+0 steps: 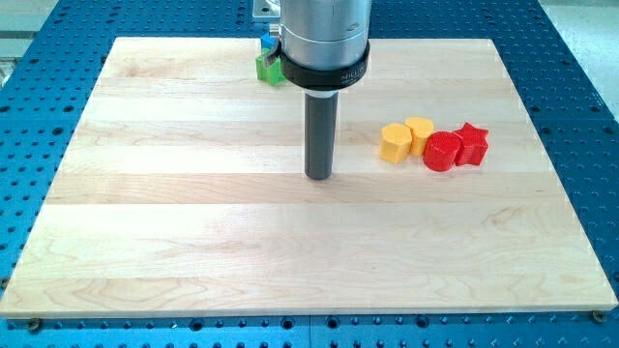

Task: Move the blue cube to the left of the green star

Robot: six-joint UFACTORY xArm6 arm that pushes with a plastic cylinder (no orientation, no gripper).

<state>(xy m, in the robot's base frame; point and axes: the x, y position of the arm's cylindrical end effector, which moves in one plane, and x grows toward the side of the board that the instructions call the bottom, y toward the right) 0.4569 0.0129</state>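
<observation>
My tip (318, 177) rests on the wooden board (193, 213) near its middle. A green block (268, 69), shape unclear, shows at the view's top, partly hidden behind the arm's body, with a sliver of blue (264, 43) just above it that may be the blue cube. The tip is well below these and apart from them. The rest of the blue block is hidden by the arm.
To the right of the tip lie two yellow blocks (395, 142) (420, 132), a red cylinder (443, 152) and a red star (472, 144), clustered and touching. The board sits on a blue perforated table (580, 77).
</observation>
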